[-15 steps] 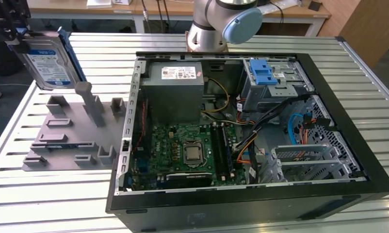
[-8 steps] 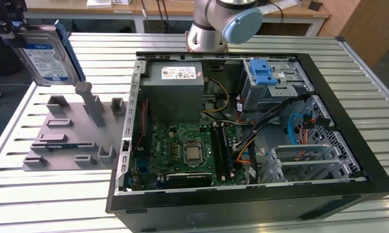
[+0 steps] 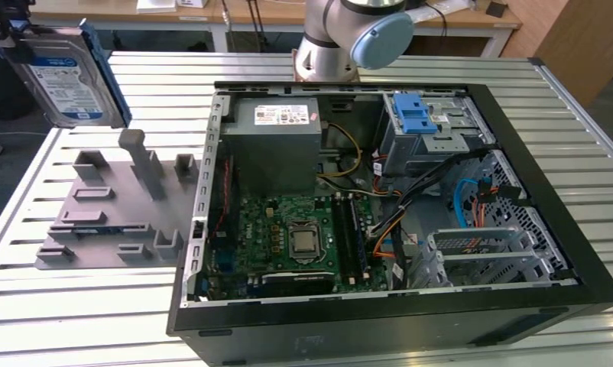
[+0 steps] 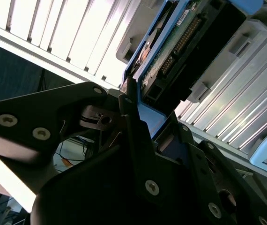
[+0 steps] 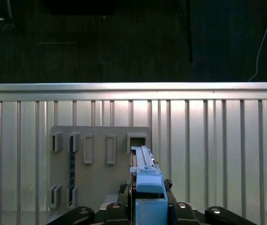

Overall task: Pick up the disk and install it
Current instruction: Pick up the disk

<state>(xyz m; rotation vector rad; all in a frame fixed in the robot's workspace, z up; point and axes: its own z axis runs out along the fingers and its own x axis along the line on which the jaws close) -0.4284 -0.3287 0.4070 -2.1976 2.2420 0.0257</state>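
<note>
One disk; one open computer case; one grey fixture plate; two robot arms.

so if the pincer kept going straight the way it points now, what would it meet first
Most likely the grey fixture: in the first wrist view the pincer, shut on the disk, points toward its edge slot on the slatted table. The disk's end would touch first; depth is unclear.
</note>
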